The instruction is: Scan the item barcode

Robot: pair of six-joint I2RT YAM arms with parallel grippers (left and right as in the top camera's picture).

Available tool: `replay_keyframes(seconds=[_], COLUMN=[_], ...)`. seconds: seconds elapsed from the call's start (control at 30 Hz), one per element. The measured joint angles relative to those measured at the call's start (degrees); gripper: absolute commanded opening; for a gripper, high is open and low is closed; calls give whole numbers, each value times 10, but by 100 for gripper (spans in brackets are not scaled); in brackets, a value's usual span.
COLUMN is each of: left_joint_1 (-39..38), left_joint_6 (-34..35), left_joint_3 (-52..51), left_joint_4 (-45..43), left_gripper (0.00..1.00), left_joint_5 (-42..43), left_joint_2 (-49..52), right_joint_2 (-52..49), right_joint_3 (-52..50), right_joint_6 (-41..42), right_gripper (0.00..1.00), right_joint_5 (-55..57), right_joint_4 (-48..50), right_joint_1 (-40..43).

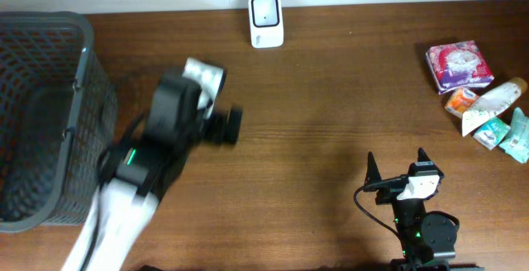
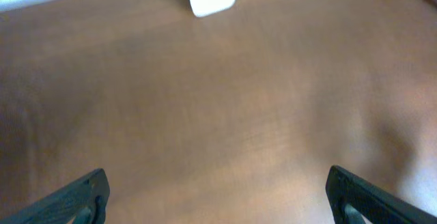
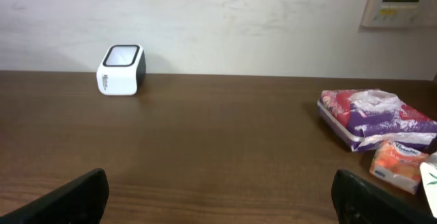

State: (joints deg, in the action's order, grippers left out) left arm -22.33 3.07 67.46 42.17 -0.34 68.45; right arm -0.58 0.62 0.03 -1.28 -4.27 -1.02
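Ahead-right of right tool [image 1: 397,162], well apart: purple packet [image 1: 459,64].

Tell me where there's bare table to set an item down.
The widest bare stretch of table lies between the scanner and the pile of packets, ahead of the right arm. The front middle, between the two arms, is bare too. It is crowded on the left, where the left arm sits beside the basket, and around the packets.
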Motion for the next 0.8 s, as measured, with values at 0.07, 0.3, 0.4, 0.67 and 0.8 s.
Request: replay_keyframes(seconds=[0.07,0.3,0.4,0.67,0.8], left_joint_1=[-1,1,77,261,268], left_joint_6=[0,-42,-77,-84,-80], left_joint_3=[-55,-194,-362,-586,-659], left_joint_4=[44,13,-143,-335,-414], left_gripper=[99,99,99,99,99], left_joint_5=[34,64,86,153,151], left_joint_2=[-127,-283,-410,-633,-676], right_joint_2=[0,0,0,0,0], right_joint_3=[0,0,0,0,0], right_joint_6=[0,0,0,0,0], right_gripper=[99,99,99,99,99], right_joint_5=[0,0,0,0,0], right_joint_4=[0,1,0,0,0], right_joint_1=[0,0,0,0,0])
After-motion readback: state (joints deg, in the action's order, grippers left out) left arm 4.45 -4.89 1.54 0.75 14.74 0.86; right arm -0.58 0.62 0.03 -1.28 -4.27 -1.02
